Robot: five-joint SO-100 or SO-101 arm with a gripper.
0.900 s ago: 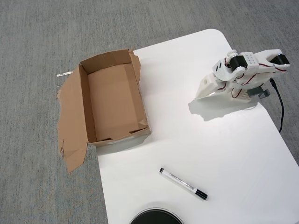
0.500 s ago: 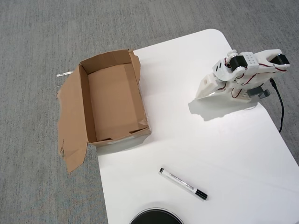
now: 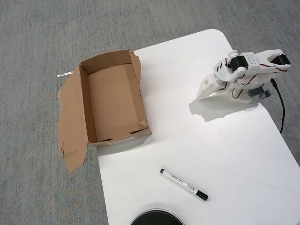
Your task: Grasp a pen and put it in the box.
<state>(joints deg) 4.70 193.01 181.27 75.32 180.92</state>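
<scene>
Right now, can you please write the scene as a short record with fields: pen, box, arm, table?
pen: lying flat on the table, near its lower edge in the overhead view, untouched
box: open, nothing inside, partly over the table's left edge, torn flap spread left
arm: folded at the right edge, far from the pen
pincer: state cannot be told
table: white

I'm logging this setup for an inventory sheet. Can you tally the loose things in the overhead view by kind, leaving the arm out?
Pen: 1, lying on the white table
Cardboard box: 1, open and empty, overhanging the table's left edge
Dark round object: 1, cut off at the bottom edge, kind unclear
Total: 3
</scene>
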